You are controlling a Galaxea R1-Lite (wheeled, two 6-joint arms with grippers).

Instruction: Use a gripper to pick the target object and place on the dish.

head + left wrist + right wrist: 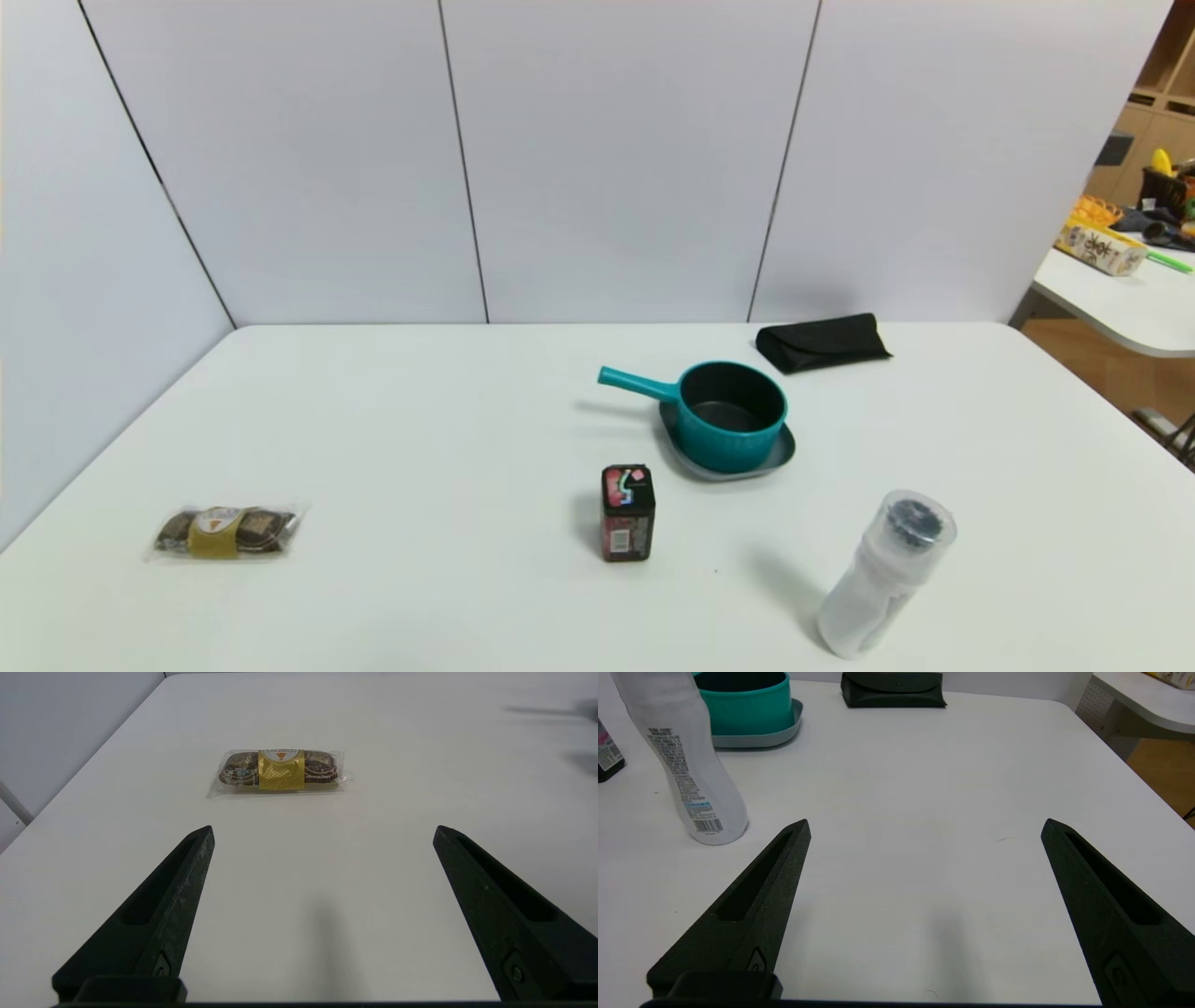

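The teal saucepan (731,413) stands upright on the grey-blue dish (782,452) a little right of the table's middle, its handle pointing left. In the right wrist view the saucepan (746,703) and the dish (784,732) show far off beyond the bottle. My left gripper (323,830) hangs open over bare table near the front left, with nothing between its fingers. My right gripper (926,823) hangs open over bare table at the front right, also empty. Neither arm shows in the head view.
A black-and-red box (627,512) stands in front of the dish. A translucent bottle (885,574) stands at the front right. A black folded pouch (822,342) lies behind the dish. A wrapped snack pack (224,532) lies at the front left. Another table (1120,289) is at far right.
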